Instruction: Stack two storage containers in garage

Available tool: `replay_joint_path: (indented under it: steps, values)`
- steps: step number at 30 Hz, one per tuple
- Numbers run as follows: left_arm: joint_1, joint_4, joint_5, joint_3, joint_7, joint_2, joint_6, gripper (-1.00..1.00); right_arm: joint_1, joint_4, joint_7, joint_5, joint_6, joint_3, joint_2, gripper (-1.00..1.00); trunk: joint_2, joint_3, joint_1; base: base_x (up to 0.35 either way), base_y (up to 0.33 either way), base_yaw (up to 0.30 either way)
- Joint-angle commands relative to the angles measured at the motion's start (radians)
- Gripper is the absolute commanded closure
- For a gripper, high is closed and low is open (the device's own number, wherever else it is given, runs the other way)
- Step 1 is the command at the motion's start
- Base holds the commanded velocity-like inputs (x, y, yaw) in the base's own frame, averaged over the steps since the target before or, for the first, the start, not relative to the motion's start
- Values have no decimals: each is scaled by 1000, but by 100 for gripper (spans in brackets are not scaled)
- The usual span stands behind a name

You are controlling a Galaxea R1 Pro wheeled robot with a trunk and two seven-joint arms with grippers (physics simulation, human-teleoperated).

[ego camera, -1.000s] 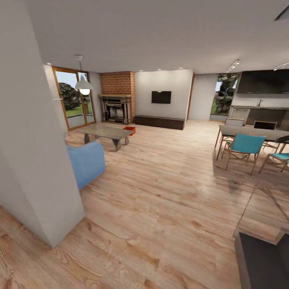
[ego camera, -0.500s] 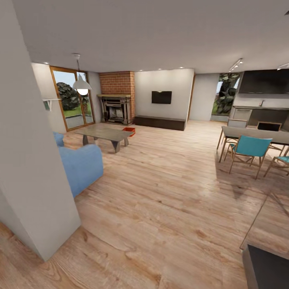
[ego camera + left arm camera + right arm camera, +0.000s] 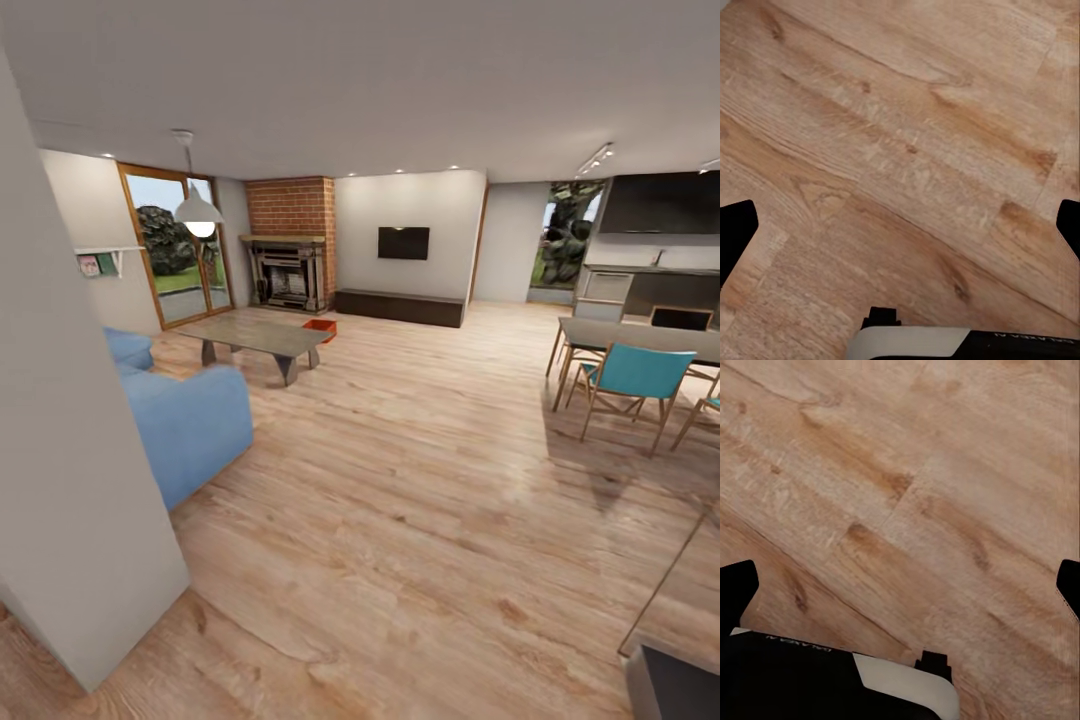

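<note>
Storage container (image 3: 321, 325) beside far grey table (image 3: 262, 335); both grippers' jaws spread wide, empty.

The floor (image 3: 420, 520) is light wood plank with visible grain and knots and a soft sheen. The sofa (image 3: 185, 425) looks like matt blue cloth. The fireplace wall (image 3: 295, 207) is rough red brick. The container (image 3: 321, 325) is smooth orange-red.

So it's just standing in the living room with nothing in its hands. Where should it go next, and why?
Probably roll forward toward the grey low table, since an orange-red storage container sits on the wood floor beside its far end, well away from the robot. Both the left gripper and the right gripper hang open over bare planks.
</note>
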Motion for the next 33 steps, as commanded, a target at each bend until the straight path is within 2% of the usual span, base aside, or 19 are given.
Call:
replay_joint_path:
  steps: [1, 33]
  values:
    - [-1, 4, 5, 1, -2, 0, -6, -100, -1, 4, 2, 10, -6, -9, -1, -100, -2, -2, 1, 322, 0, 0]
    - [-2, 5, 5, 1, 17, -2, -6, -100, -1, 4, 2, 10, -6, -9, 0, -100, -2, -2, 1, 322, -44, 0]
